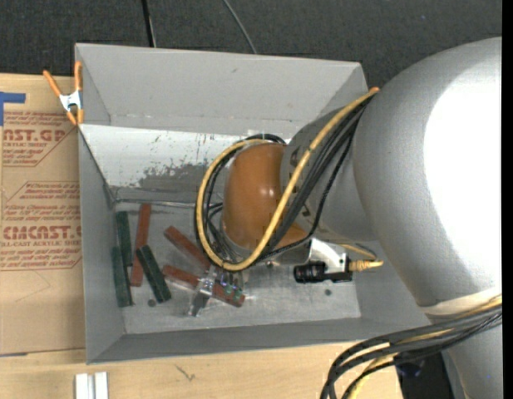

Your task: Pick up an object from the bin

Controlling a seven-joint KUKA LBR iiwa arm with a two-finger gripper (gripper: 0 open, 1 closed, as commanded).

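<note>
My gripper (208, 292) is low over the bin floor at the front middle, below the orange cover. It sits right at a short red-brown stick (182, 278) that lies flat and runs under it towards the right. Whether that stick is gripped cannot be made out. Another red-brown stick (183, 244) lies slanted just up and left of the gripper. A dark green stick (154, 273) lies slanted a little further left.
More sticks lie along the bin's left side: a long dark green one (121, 259), a red-brown one (143, 226) and another dark green one (136, 271). The arm and its looped cables cover the bin's right half.
</note>
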